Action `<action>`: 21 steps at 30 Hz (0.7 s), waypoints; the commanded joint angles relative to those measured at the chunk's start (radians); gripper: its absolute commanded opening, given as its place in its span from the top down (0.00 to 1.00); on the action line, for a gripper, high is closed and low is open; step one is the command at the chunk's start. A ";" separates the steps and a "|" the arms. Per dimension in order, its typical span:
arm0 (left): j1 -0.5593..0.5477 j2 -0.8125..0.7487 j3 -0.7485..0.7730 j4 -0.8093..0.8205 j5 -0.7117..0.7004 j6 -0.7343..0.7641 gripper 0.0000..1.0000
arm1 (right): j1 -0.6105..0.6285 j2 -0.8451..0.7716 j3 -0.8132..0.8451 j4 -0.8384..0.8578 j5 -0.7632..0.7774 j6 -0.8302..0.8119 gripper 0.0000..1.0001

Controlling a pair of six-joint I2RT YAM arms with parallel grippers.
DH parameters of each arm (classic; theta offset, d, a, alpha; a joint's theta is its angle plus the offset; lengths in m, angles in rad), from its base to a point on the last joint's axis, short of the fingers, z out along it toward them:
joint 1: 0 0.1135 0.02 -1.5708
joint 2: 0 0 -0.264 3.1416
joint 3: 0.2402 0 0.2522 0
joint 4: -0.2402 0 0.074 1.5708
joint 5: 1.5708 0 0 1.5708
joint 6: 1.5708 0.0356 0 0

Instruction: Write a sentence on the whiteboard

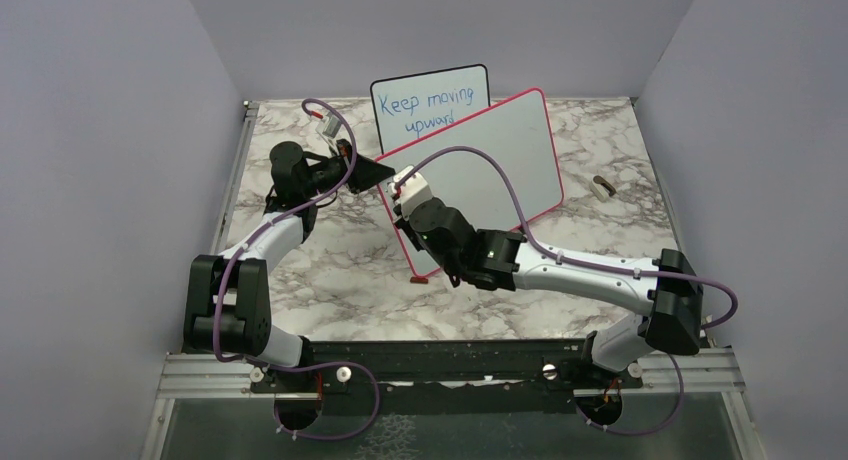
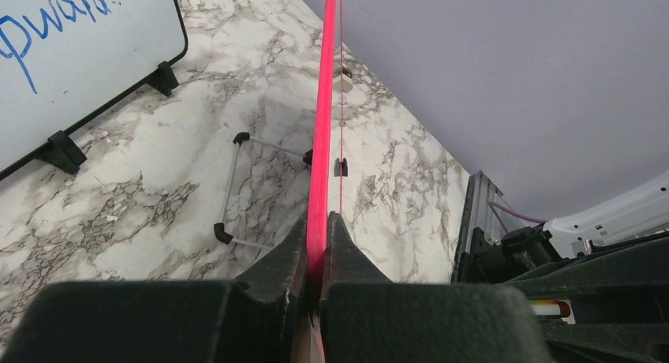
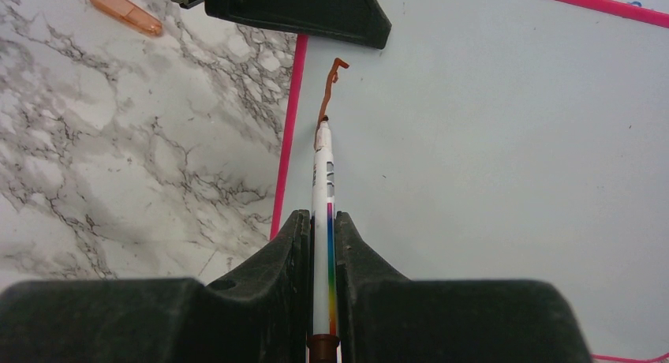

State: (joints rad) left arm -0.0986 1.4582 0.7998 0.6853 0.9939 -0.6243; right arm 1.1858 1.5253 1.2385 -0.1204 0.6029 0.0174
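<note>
Right end effector [image 3: 322,218] clamps a marker [image 3: 322,162], tip on the whiteboard [image 1: 515,130] at mid-frame; left end effector [image 2: 318,221] pinches its edge. Only one brownish stroke of the sentence [image 3: 327,91] is down; nearly everything remains.

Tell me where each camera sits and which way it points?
Top external: high behind, looking down on the table; left arm and right arm show.
Left wrist: on the left arm, looking along the left pincer, shut on the whiteboard frame.
Right wrist: on the right arm, looking along the right pincer holding the marker to the whiteboard.
Shared: all see the whiteboard.
</note>
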 commanded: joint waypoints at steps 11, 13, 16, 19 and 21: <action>-0.014 0.011 -0.014 -0.026 -0.003 0.051 1.00 | 0.006 0.001 0.007 -0.001 0.116 -0.005 0.99; -0.013 0.013 -0.013 -0.026 -0.003 0.051 1.00 | 0.006 0.003 0.009 -0.007 0.126 -0.002 0.99; -0.014 0.011 -0.014 -0.026 -0.003 0.051 1.00 | 0.006 0.001 0.008 -0.007 0.130 0.000 0.99; -0.013 0.011 -0.014 -0.026 -0.003 0.051 1.00 | 0.006 -0.010 0.008 -0.002 0.106 -0.001 0.99; -0.013 0.011 -0.014 -0.026 -0.002 0.051 1.00 | 0.006 -0.025 0.006 0.009 0.081 -0.006 0.99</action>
State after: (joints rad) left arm -0.0986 1.4582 0.7998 0.6857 0.9943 -0.6243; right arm 1.1866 1.5253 1.2385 -0.1219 0.6891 0.0174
